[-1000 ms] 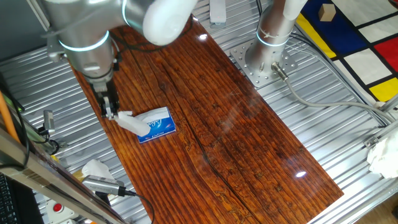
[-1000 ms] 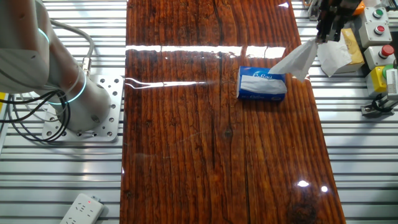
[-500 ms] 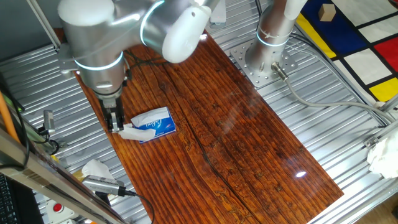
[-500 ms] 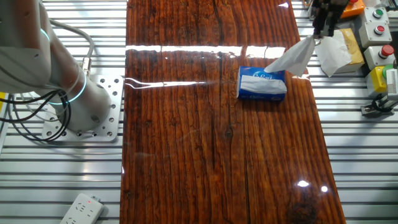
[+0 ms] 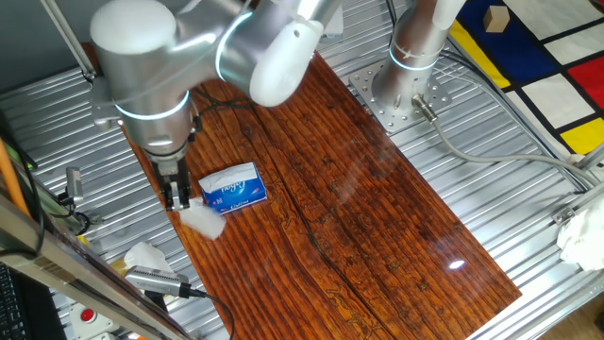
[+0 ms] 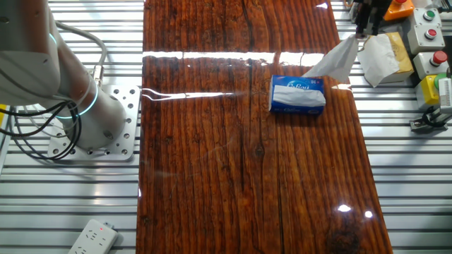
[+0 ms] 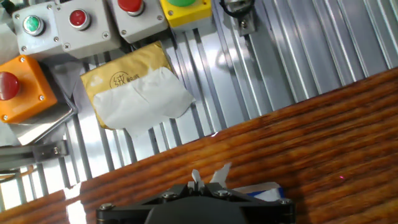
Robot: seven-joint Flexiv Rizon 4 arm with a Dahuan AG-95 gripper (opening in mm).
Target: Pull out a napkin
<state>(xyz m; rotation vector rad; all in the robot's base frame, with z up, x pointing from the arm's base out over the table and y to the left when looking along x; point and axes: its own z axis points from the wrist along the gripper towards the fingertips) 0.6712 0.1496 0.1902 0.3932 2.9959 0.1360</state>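
The napkin (image 5: 202, 220) is a thin white sheet hanging from my gripper (image 5: 176, 198), which is shut on its upper corner. In the other fixed view the napkin (image 6: 337, 61) slants down from the gripper (image 6: 363, 32) to the top edge of the blue tissue pack (image 6: 297, 96); whether it is free of the pack I cannot tell. The pack (image 5: 231, 186) lies flat on the wooden table (image 5: 359, 189), just right of the gripper. In the hand view, two white napkin tips (image 7: 219, 170) stick up past the shut fingers (image 7: 198, 186), and a corner of the pack (image 7: 264, 191) shows.
Just beyond the table edge lies a yellow packet (image 7: 118, 71) with a white paper wad (image 7: 146, 99) on it. Around it stand button boxes (image 7: 78, 25) and an orange box (image 7: 22, 87). The arm's base (image 5: 401, 85) is bolted at the far side.
The gripper has moved along the table edge and a little lower. The napkin has moved along with it. The pack has stayed in place.
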